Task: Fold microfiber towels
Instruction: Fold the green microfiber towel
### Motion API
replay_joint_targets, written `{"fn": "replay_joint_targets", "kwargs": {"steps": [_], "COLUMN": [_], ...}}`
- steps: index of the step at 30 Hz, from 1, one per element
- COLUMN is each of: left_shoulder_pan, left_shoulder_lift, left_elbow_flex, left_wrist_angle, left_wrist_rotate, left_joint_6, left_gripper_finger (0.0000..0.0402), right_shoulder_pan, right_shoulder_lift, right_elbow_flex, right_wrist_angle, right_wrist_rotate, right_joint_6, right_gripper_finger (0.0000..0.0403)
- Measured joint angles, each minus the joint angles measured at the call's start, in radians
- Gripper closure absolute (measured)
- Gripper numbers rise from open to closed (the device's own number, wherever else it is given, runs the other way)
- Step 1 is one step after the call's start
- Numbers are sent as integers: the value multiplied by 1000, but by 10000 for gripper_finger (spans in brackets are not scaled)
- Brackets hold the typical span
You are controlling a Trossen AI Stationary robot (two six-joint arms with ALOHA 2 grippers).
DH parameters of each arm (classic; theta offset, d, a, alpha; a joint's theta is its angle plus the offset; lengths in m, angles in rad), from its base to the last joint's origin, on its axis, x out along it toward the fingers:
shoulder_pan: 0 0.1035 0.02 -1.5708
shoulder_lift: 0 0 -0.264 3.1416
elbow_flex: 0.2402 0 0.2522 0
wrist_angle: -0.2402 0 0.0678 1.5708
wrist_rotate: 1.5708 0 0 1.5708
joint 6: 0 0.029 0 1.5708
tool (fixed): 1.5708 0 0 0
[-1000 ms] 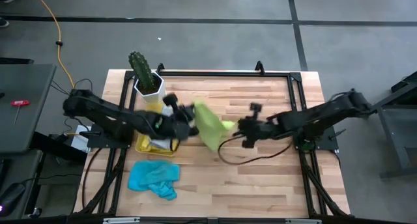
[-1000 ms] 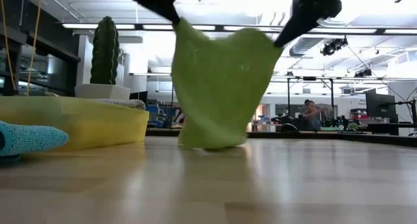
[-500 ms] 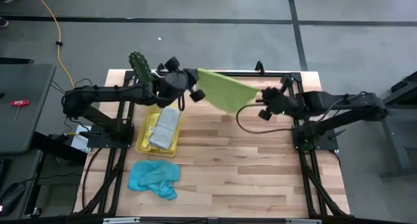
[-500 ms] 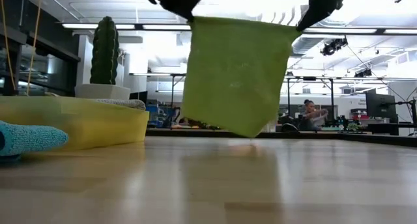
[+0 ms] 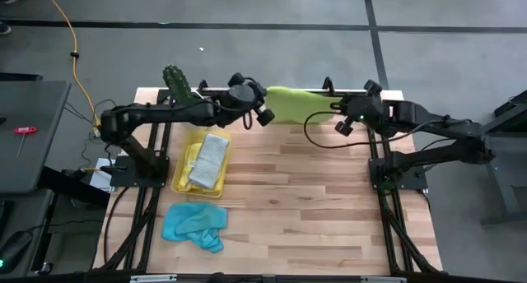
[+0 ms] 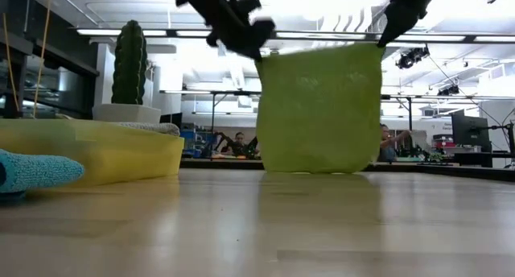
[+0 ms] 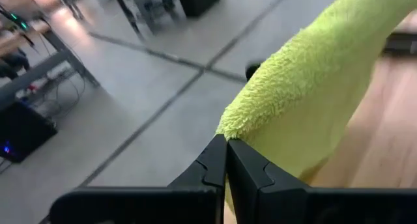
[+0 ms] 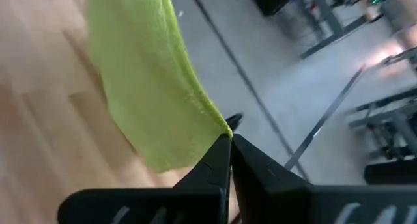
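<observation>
Left gripper (image 5: pixel 265 117) is up over the far edge of the bench (image 5: pixel 313 209), jaws pinched tight on one top corner of the lime green towel (image 5: pixel 296 104). Right gripper (image 5: pixel 339 122) is at the same far edge, well apart from the left, jaws likewise clamped shut on the towel's other top corner. The towel spans the gap between the two sets of jaws, pulled fairly flat.

In the low view the lime green towel (image 6: pixel 320 109) hangs straight down from both jaws as a near-square sheet, w/ its bottom edge at or just above the bench top; can't tell if it touches. The left gripper (image 6: pixel 257 51) has the corner on the cactus side; the right gripper (image 6: pixel 378 42) has the other.

Left wrist view: fingertips (image 7: pixel 218 160) meet, w/ the towel (image 7: pixel 306 100) edge nipped between them. Right wrist view: same, fingertips (image 8: pixel 225 152) together on the towel (image 8: pixel 146 100) corner.

Nearer the left jaws than the right: yellow tray (image 5: pixel 183 181) w/ a grey towel (image 5: pixel 210 158) lying in it, a light blue towel (image 5: pixel 193 225) crumpled on the bench beside the tray, and a potted cactus (image 5: pixel 178 85) near the far corner.
</observation>
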Motion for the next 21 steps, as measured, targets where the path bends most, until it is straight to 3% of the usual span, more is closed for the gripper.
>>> {"fn": "replay_joint_targets", "kwargs": {"steps": [10, 15, 21], "left_shoulder_pan": [-90, -195, -342], "left_shoulder_lift": [130, 143, 143], "left_elbow_flex": [-1, -14, -120], "left_wrist_angle": [-141, -228, -201], "left_wrist_rotate": [42, 47, 67], "left_joint_6": [-93, -179, -314], "left_gripper_finger": [401, 401, 401], "right_shoulder_pan": [119, 229, 362], "right_shoulder_lift": [10, 11, 11], "right_elbow_flex": [-205, -291, -367], "right_wrist_angle": [-34, 14, 86], "right_wrist_rotate": [-124, -161, -236], "right_joint_6": [233, 363, 503], "right_gripper_finger": [403, 403, 403]}}
